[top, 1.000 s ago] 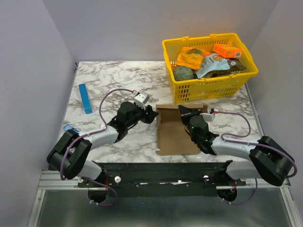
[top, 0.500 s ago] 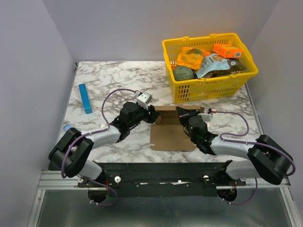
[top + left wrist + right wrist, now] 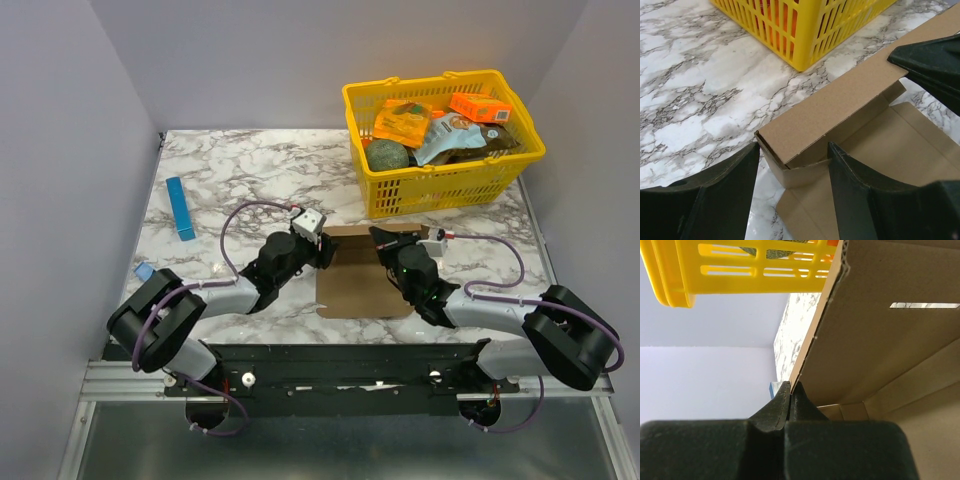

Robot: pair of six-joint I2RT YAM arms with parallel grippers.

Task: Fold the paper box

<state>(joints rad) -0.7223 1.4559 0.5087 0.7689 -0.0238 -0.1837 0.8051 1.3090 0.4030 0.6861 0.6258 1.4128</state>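
Note:
The brown paper box (image 3: 352, 285) lies partly folded on the marble table in front of the basket, its far wall raised. My left gripper (image 3: 323, 250) is open at the box's far left corner. In the left wrist view the fingers (image 3: 720, 200) straddle that corner of the box (image 3: 840, 107), one finger outside above the table and one over the inside, and I cannot tell whether they touch it. My right gripper (image 3: 382, 240) is shut on the raised far panel; in the right wrist view the jaws (image 3: 791, 385) pinch the edge of the box (image 3: 880, 335).
A yellow basket (image 3: 385, 200) with orange packs and other goods stands just behind the box; it also shows in the left wrist view (image 3: 805, 35) and the right wrist view (image 3: 670, 280). A thin blue strip (image 3: 180, 208) lies at the far left. A small blue item (image 3: 146, 270) lies near the left edge.
The box has slid a little to the left. My left arm has turned a little, its open jaws still at the box's far left corner. The right gripper still grips the far panel.

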